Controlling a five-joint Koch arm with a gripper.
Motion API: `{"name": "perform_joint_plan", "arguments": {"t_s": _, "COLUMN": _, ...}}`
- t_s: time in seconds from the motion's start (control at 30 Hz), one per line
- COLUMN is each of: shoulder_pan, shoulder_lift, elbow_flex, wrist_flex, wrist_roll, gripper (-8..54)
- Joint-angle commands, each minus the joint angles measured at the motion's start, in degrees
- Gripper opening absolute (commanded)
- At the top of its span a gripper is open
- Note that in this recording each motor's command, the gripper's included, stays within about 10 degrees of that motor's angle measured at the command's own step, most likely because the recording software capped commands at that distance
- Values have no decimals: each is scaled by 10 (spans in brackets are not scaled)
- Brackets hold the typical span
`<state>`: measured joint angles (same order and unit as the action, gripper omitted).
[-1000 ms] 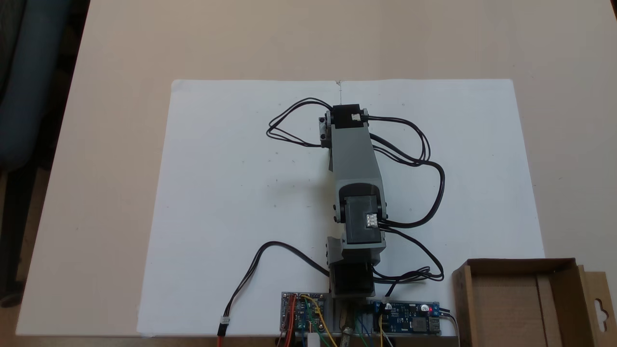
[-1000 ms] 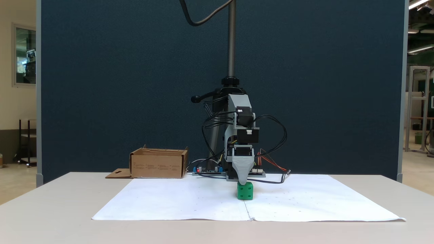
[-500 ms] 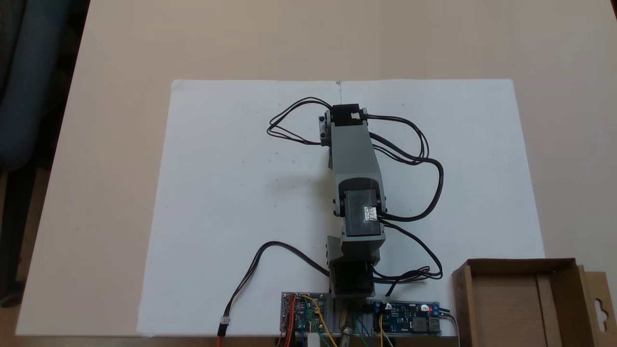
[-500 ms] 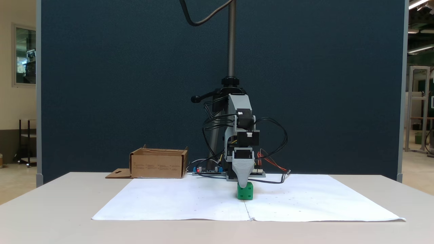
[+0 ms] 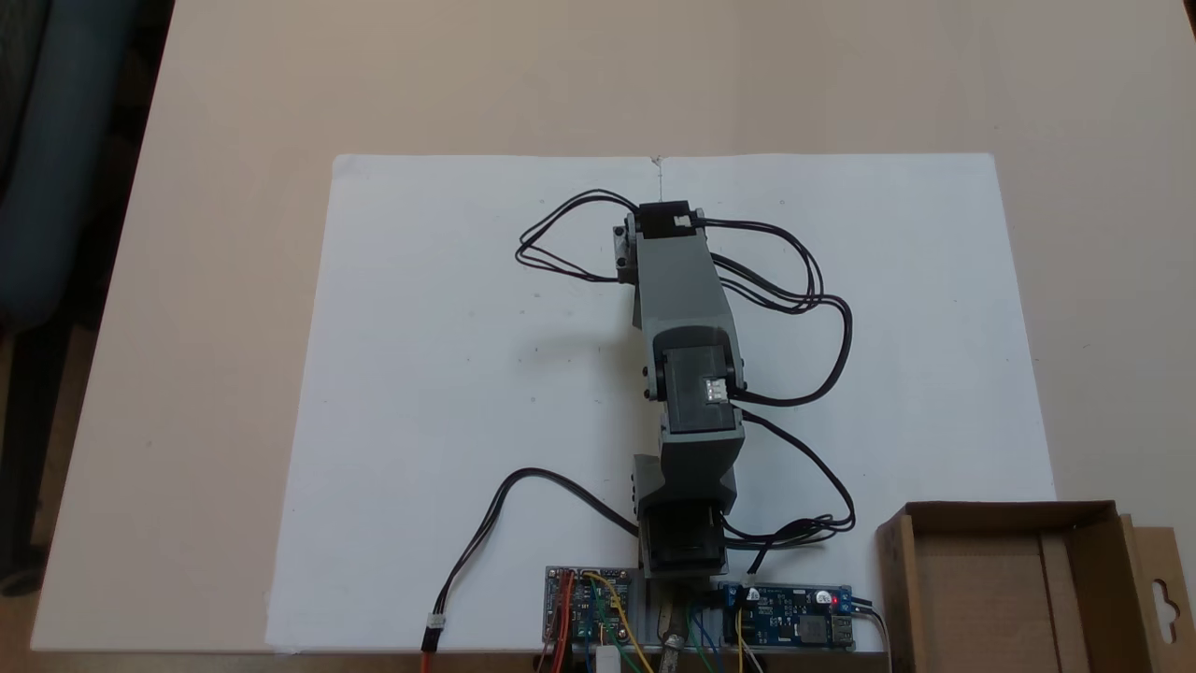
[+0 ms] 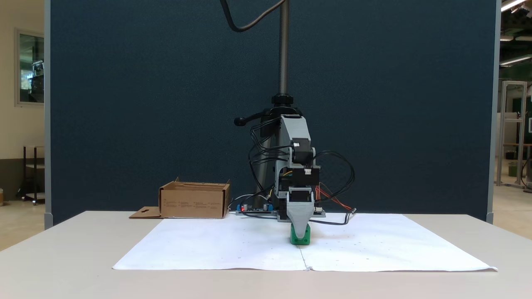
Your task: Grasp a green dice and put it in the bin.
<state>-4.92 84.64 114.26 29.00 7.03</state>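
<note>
The green dice [image 6: 300, 238] sits on the white paper sheet [image 6: 374, 249] near the middle of the table [image 6: 62, 257], its lower half showing green below a grey wedge. That wedge is the gripper [image 6: 300, 229], pointing straight down and covering the upper front of the dice. From here I see just the one grey finger face-on, so I cannot tell whether the jaws are apart or pressed onto the dice.

From above, the arm [image 5: 687, 308] stretches out over the paper [image 5: 448, 374] and hides whatever lies beneath its far end, black cables looping to either side. The bin [image 6: 194, 200] stands well apart from the dice, off to the left at the back edge of the paper in the front-on fixed view, its hang-hole flap lying flat beside it. Looking down, the bin [image 5: 1089, 533] sits at the lower right corner next to the circuit boards [image 5: 790, 622].
</note>
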Motion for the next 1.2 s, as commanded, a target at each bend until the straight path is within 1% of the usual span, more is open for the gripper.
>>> {"name": "perform_joint_plan", "arguments": {"t_s": 0.0, "shoulder_pan": -2, "shoulder_lift": 8, "elbow_flex": -5, "wrist_flex": -18, "wrist_roll": 30, "gripper": 424}}
{"name": "perform_joint_plan", "arguments": {"t_s": 0.73, "shoulder_pan": 5, "shoulder_lift": 7, "elbow_flex": -4, "wrist_flex": -18, "wrist_roll": 30, "gripper": 421}}
{"name": "perform_joint_plan", "arguments": {"t_s": 1.0, "shoulder_pan": 1, "shoulder_lift": -8, "elbow_flex": -4, "wrist_flex": -25, "wrist_roll": 30, "gripper": 412}}
{"name": "perform_joint_plan", "arguments": {"t_s": 1.1, "shoulder_pan": -1, "shoulder_lift": -10, "elbow_flex": -4, "wrist_flex": -25, "wrist_roll": 30, "gripper": 388}}
{"name": "perform_joint_plan", "arguments": {"t_s": 1.17, "shoulder_pan": -1, "shoulder_lift": -14, "elbow_flex": -4, "wrist_flex": -29, "wrist_roll": 30, "gripper": 388}}
